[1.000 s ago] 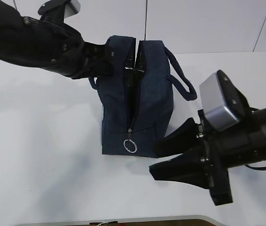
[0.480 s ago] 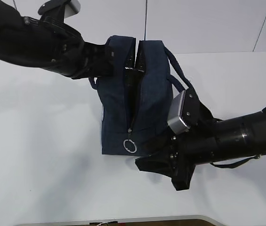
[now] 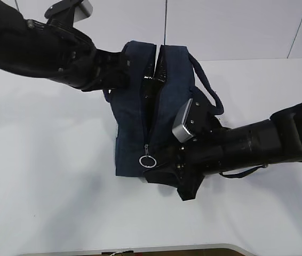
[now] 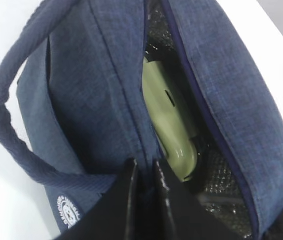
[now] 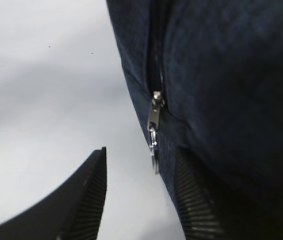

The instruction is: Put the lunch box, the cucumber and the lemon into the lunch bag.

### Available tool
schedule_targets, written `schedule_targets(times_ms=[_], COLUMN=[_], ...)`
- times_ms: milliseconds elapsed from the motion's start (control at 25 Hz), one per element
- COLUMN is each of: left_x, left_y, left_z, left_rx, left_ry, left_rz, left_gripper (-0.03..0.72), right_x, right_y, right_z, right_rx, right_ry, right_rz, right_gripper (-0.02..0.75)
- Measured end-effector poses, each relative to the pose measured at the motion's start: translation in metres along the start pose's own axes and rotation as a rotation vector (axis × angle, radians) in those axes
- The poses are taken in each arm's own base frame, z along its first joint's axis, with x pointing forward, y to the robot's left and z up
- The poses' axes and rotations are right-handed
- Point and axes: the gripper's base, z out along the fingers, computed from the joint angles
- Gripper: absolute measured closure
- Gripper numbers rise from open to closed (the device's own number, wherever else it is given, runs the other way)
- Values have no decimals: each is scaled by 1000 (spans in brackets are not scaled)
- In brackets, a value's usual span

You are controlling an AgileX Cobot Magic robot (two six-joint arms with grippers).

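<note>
Two sets of fingers work the lunch bag [image 3: 156, 106] on the bench [image 3: 44, 186]: my left fingers [image 4: 144, 200] pinch its rim to steady it, lunch box [image 4: 169, 125] inside, while my right fingers [image 5: 141, 195] gape around the zipper pull [image 5: 154, 127]

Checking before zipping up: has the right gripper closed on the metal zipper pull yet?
No, the right gripper is open beside the metal zipper pull of the navy fabric lunch bag.

A round white logo patch [image 4: 69, 211] on the lunch bag [image 4: 96, 95], its lettering too small to read.
</note>
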Motion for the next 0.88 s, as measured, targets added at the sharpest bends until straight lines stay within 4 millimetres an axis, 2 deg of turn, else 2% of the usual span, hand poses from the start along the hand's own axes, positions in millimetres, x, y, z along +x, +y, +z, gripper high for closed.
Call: schedule_targets(times_ms=[240,600,880], left_x=[0,1,1], left_y=[0,-1,-1], left_z=[0,0,0], left_rx=[2,7,7], left_ry=[4,12,14], left_rz=[0,0,0], left_gripper=[675,675,675], right_x=[-8,-1,0], right_y=[4,2,2], right_z=[16,23,24], right_rx=[-36,-46,-48], right_ry=[-6,9,10], right_rz=[-33,-1,39], right_gripper=[371,372,412])
